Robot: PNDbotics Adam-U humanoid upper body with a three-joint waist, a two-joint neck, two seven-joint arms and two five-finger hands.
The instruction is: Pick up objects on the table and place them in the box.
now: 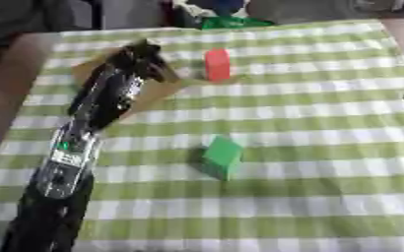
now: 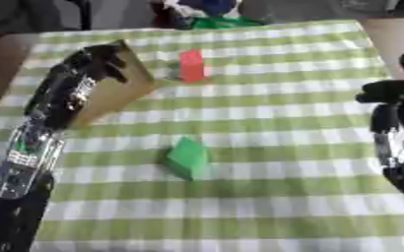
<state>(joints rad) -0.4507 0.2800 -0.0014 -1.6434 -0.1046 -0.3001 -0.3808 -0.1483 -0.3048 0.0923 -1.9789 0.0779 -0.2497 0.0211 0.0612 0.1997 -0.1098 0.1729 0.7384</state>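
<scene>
1. Cardboard, brown, forms the box (image 2: 119, 86) at the table's far left; the left hand (image 2: 102, 61) hangs over its opening, fingers curled, and I cannot tell whether they hold anything
2. Just right of the box a red block (image 2: 191, 65) stands upright on the green checked cloth (image 2: 283, 187)
3. Nearer, mid-table, a green block (image 2: 186, 157) lies well apart from both hands
4. At the right edge the right hand (image 2: 395, 93) idles, fingers relaxed
5. Judgement: a drop-off looks underway; next comes reaching for the red block
</scene>
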